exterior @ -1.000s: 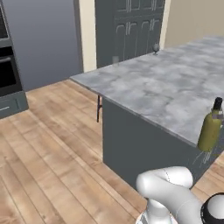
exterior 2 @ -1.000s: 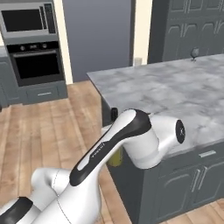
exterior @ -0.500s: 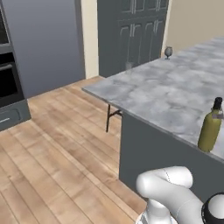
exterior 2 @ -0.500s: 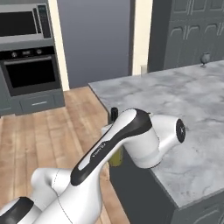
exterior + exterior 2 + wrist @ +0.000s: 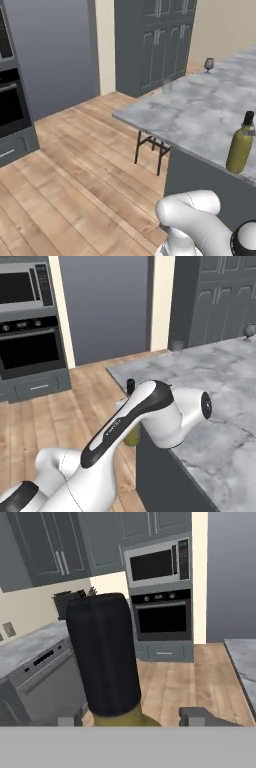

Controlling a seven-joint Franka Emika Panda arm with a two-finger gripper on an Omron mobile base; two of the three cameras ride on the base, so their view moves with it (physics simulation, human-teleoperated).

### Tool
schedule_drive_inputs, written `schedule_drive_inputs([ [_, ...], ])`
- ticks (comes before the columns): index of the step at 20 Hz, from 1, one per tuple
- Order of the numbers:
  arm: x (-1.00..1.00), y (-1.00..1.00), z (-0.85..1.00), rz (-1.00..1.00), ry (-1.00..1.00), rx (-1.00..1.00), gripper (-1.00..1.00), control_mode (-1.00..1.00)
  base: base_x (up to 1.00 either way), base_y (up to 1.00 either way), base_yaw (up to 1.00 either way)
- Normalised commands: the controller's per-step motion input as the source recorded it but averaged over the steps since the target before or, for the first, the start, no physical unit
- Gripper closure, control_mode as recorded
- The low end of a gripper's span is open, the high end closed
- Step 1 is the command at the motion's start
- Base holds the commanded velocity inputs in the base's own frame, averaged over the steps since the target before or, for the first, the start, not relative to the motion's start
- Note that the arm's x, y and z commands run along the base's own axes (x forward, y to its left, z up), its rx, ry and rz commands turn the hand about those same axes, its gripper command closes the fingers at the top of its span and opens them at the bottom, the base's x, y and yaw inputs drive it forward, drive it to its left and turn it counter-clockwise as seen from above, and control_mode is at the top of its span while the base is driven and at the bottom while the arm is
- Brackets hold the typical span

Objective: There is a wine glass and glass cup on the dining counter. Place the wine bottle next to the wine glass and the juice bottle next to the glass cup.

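Note:
My gripper [image 5: 132, 717] is shut on the wine bottle [image 5: 240, 147], a slim olive-green bottle with a black top [image 5: 102, 657] that rises close before the hand camera. The bottle hangs upright at the near edge of the dining counter [image 5: 200, 110]. In the right base view its black top [image 5: 130, 385] peeks out behind my arm. The wine glass [image 5: 209, 64] stands far back on the counter, also seen as the wine glass [image 5: 248, 331]. The faint glass cup [image 5: 167, 85] stands near the counter's far left edge. The juice bottle is out of view.
A wall oven with a microwave [image 5: 30, 351] stands across the wooden floor [image 5: 75, 165]. Tall dark cabinets [image 5: 150, 40] line the back wall. A dark stool frame [image 5: 150, 150] sits under the counter's overhang. A marble worktop with a dishwasher [image 5: 35, 662] lies beyond the bottle.
The whole picture has shifted: the base has driven along the dining counter, and the wine glass and cup have shifted in view. The wine bottle stays in my grip.

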Motion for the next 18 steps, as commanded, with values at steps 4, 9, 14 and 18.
schedule_drive_inputs([
  [4, 0.00, 0.00, 0.00, 0.00, 0.00, 0.00, 1.00, 1.00, 0.74, 0.52, -0.13],
  [9, 0.00, 0.00, 0.00, 0.00, 0.00, 0.00, 1.00, 1.00, 0.74, 0.52, -0.13],
  [14, 0.00, 0.00, 0.00, 0.00, 0.00, 0.00, 1.00, 1.00, 0.74, 0.51, -0.14],
  [18, 0.00, 0.00, 0.00, 0.00, 0.00, 0.00, 1.00, 1.00, 0.75, 0.50, -0.15],
])
